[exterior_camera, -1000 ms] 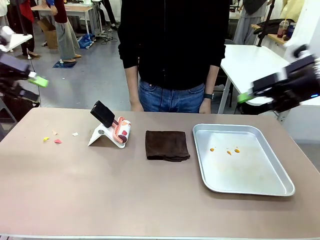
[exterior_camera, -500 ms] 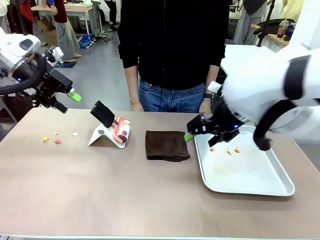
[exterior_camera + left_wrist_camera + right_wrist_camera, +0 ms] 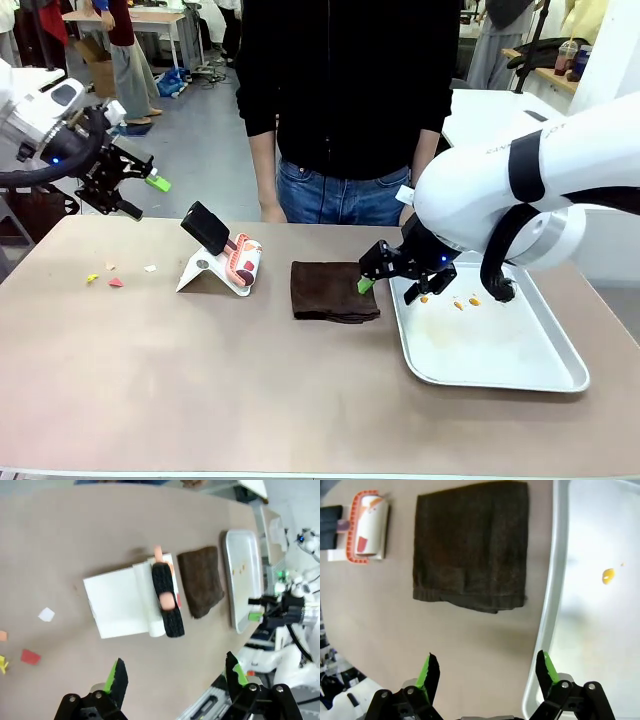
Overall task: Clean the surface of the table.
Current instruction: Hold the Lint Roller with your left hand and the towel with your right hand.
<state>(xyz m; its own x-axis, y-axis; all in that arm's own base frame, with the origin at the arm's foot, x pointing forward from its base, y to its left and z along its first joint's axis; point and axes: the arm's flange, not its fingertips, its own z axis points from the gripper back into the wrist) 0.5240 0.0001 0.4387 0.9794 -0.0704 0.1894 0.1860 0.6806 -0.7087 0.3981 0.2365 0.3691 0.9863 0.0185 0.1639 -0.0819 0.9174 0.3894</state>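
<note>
The taupe tabletop fills the foreground, with a folded brown cloth at its middle, just beside a metal tray dotted with orange specks. The right hand, fingers apart, hovers low over the cloth's edge and the tray's rim. The left hand, also spread wide, hangs high at the tabletop's left end, where coloured scraps lie.

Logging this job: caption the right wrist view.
Open right gripper over taupe-brown table, between folded dark-brown cloth and shiny metal tray.
</note>
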